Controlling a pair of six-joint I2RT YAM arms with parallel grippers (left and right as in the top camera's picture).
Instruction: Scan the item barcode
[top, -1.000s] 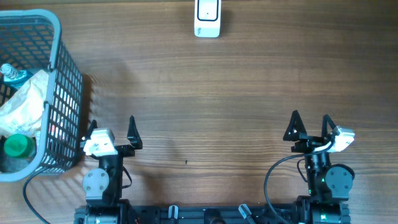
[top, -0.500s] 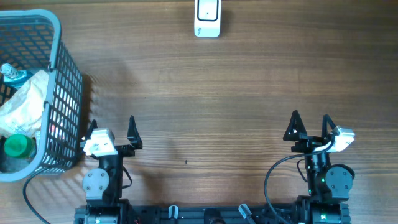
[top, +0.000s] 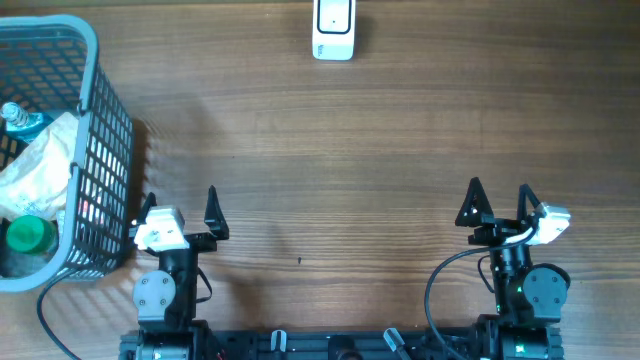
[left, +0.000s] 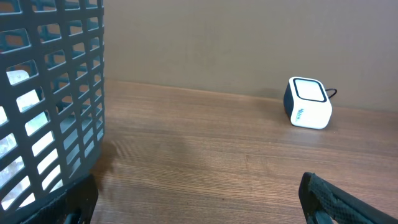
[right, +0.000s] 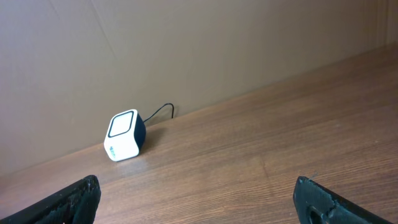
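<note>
Two black arms (top: 165, 275), pointed black fingers (top: 213, 210), white wrist modules (top: 160, 231), looped black cable (top: 430, 286).

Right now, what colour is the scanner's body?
The scanner is white with a dark back, clearest in the right wrist view.

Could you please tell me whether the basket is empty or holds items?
Holds items: inside the basket lie a green cap and crumpled white packaging.

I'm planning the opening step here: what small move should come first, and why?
Probably reach the left gripper toward the basket beside it. Both it and the right gripper stand open and empty, the items, such as a green-capped bottle, lie inside the basket, and nothing is in front of the barcode scanner.
</note>
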